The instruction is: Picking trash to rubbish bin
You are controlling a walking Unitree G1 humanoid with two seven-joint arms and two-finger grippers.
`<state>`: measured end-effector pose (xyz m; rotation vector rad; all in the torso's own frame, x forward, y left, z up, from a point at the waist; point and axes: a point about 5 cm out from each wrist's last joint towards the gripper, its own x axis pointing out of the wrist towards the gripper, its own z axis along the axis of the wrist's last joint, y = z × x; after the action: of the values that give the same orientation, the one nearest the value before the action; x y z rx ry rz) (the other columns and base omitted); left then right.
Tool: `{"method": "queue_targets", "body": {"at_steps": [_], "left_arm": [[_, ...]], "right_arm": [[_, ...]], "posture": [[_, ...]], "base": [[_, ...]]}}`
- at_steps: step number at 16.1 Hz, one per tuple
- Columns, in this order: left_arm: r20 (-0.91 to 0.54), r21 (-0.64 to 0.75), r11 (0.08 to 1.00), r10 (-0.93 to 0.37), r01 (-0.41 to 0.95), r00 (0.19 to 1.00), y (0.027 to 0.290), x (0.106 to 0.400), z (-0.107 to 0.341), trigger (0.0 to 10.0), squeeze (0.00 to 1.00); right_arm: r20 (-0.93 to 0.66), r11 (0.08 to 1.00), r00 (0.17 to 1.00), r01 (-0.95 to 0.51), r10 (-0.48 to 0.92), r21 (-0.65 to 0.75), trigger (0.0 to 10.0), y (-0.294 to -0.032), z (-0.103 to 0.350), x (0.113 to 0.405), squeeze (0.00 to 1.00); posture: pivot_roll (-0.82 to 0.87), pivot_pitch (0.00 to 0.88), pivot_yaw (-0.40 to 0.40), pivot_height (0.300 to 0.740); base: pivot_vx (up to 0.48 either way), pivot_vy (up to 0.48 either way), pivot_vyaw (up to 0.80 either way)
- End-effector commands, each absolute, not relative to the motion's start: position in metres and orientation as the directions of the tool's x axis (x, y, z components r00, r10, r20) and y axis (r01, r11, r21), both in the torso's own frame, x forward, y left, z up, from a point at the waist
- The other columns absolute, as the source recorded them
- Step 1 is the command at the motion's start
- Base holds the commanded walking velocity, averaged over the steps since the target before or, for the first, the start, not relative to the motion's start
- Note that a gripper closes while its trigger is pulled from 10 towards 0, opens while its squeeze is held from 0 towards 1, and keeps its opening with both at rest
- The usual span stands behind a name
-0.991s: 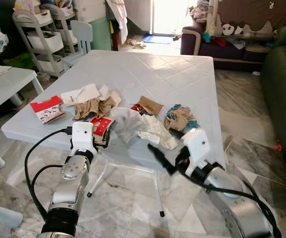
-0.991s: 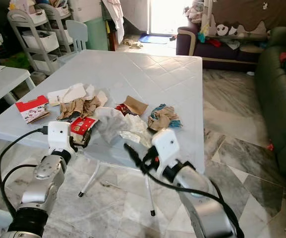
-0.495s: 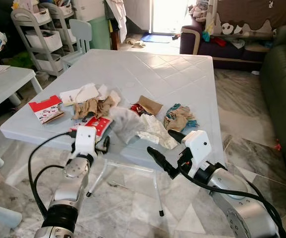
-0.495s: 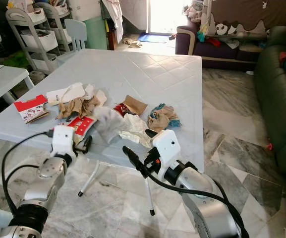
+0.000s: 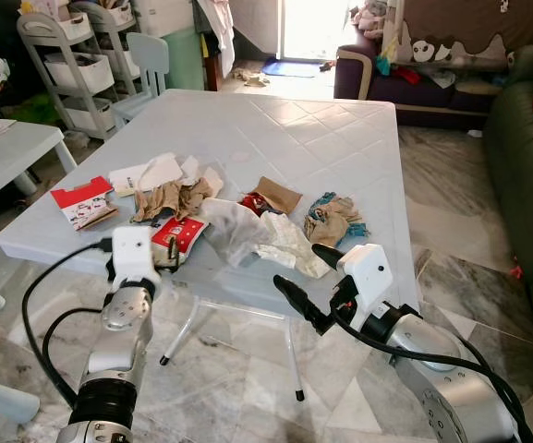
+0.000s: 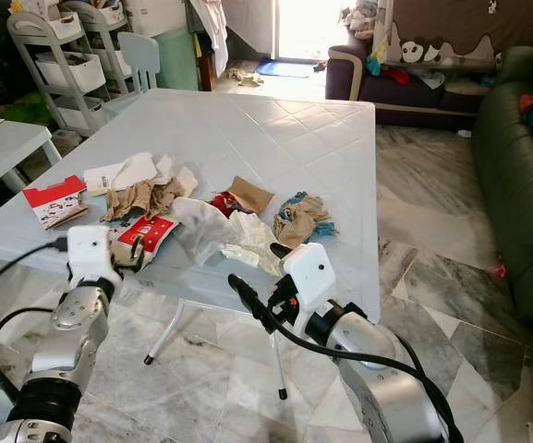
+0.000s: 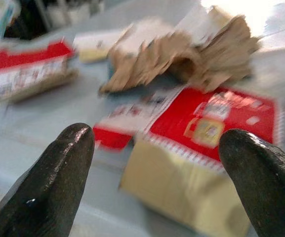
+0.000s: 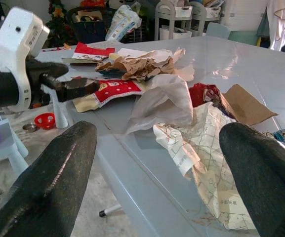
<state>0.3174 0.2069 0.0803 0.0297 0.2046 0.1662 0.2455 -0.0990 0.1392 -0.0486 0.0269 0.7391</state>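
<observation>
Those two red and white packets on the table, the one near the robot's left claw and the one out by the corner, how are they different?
The packet by the left gripper is the red wrapper: flat, thin, lying at the table's near edge beside the crumpled brown paper. The red carton at the corner looks thicker, box-like, and lies just apart from the pile. The open gripper points at the wrapper; white and brown paper lie near the carton. Both are red and white with print, resting on the grey table.

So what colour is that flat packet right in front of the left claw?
The packet is red with a tan end and small printed pictures, clearest in the left wrist view.
</observation>
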Motion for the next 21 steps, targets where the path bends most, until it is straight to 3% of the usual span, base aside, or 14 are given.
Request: {"method": "queue_targets", "body": {"at_steps": [1,4,11,16,21], "left_arm": [[-0.227,0.002,0.980,0.193,-0.198,0.955,0.211,0.320,0.079,10.0,0.00],[-0.246,-0.151,0.958,0.201,-0.243,0.948,0.210,0.323,0.082,10.0,0.00],[-0.291,-0.326,0.901,0.192,-0.286,0.937,0.201,0.339,0.088,10.0,0.00],[-0.213,-0.321,0.891,0.262,-0.320,0.941,0.206,0.335,0.102,10.0,0.00],[-0.321,-0.430,0.840,0.201,-0.331,0.926,0.199,0.343,0.092,10.0,0.00]], "right_arm": [[-0.028,0.726,0.727,-0.687,0.687,-0.040,10.0,-0.096,0.144,0.244,0.00],[-0.026,0.728,0.729,-0.685,0.684,-0.035,10.0,-0.095,0.144,0.244,0.00],[-0.022,0.736,0.737,-0.676,0.676,-0.042,10.0,-0.096,0.145,0.243,0.00],[-0.021,0.737,0.738,-0.675,0.675,-0.039,10.0,-0.096,0.145,0.243,0.00],[-0.017,0.737,0.738,-0.675,0.675,-0.043,10.0,-0.095,0.146,0.245,0.00]], "posture": [[-0.16,0.000,0.012,0.740],[-0.16,0.000,0.014,0.740],[-0.18,0.000,0.016,0.740],[-0.17,0.000,0.013,0.740],[-0.18,0.000,0.016,0.740]], "base": [[0.000,0.000,0.00],[0.000,0.000,0.00],[0.000,0.000,0.00],[0.000,0.000,0.00],[0.000,0.000,0.00]]}}
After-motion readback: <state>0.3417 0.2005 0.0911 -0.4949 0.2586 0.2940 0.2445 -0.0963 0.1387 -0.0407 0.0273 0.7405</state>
